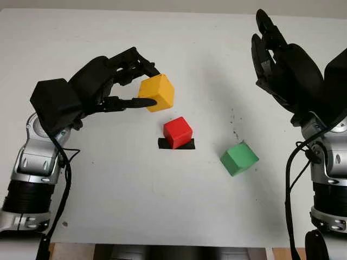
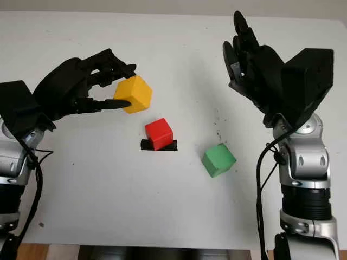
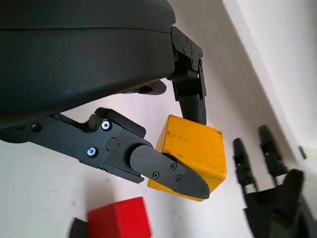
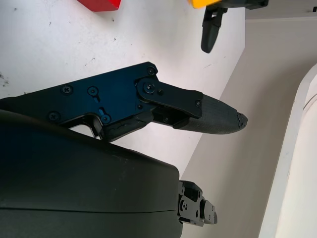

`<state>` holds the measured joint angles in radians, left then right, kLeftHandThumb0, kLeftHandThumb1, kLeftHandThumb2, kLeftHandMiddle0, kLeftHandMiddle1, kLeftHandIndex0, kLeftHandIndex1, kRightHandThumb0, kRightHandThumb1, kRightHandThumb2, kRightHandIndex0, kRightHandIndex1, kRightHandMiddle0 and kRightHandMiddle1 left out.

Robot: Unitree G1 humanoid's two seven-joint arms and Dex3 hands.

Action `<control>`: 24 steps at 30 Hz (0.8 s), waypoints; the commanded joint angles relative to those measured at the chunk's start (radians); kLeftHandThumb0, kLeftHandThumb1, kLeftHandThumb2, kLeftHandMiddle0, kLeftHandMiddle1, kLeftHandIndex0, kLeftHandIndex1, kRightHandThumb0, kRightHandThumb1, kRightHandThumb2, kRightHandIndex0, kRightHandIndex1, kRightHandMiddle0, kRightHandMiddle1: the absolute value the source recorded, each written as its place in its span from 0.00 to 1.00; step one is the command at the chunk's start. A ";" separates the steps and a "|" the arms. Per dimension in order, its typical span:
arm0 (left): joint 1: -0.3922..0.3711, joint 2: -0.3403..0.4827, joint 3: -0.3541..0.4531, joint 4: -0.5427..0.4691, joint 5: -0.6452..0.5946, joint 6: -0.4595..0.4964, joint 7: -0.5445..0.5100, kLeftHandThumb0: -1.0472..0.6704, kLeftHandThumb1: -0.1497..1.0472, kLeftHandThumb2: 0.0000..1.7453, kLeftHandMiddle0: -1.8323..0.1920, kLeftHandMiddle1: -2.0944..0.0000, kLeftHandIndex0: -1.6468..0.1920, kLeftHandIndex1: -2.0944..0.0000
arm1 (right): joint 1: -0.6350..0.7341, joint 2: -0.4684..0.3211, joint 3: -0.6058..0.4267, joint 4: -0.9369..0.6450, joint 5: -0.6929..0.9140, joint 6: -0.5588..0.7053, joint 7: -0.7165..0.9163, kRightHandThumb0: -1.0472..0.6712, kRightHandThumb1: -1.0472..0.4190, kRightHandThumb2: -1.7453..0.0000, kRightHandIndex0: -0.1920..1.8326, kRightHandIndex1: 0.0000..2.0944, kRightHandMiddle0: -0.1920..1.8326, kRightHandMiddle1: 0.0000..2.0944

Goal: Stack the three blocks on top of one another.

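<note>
My left hand (image 1: 147, 86) is shut on the yellow block (image 1: 158, 92), holding it in the air up and to the left of the red block (image 1: 178, 131). The left wrist view shows its fingers (image 3: 168, 171) pinching the yellow block (image 3: 198, 153) from two sides. The red block sits on a black patch of tape (image 1: 162, 144) at the table's middle. A green block (image 1: 238, 158) lies on the table to the right of the red one. My right hand (image 1: 271, 51) is open, raised at the far right, above and behind the green block.
The white table (image 1: 135, 189) stretches wide around the blocks. Its front edge (image 1: 162, 245) runs near the bottom of the eye views. A few small dark specks (image 1: 234, 127) mark the surface right of the red block.
</note>
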<state>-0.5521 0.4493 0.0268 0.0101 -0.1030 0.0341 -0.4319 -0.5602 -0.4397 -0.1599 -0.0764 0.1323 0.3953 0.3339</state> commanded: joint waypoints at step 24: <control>-0.008 0.005 -0.174 -0.149 0.292 0.164 -0.009 0.39 0.99 0.03 0.76 0.97 0.76 0.11 | 0.015 0.009 0.008 -0.046 0.007 0.007 -0.010 0.21 0.00 0.62 0.00 0.00 0.00 0.00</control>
<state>-0.5350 0.4417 -0.1378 -0.1112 0.1806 0.2016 -0.4312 -0.5526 -0.4353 -0.1565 -0.0909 0.1335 0.4002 0.3276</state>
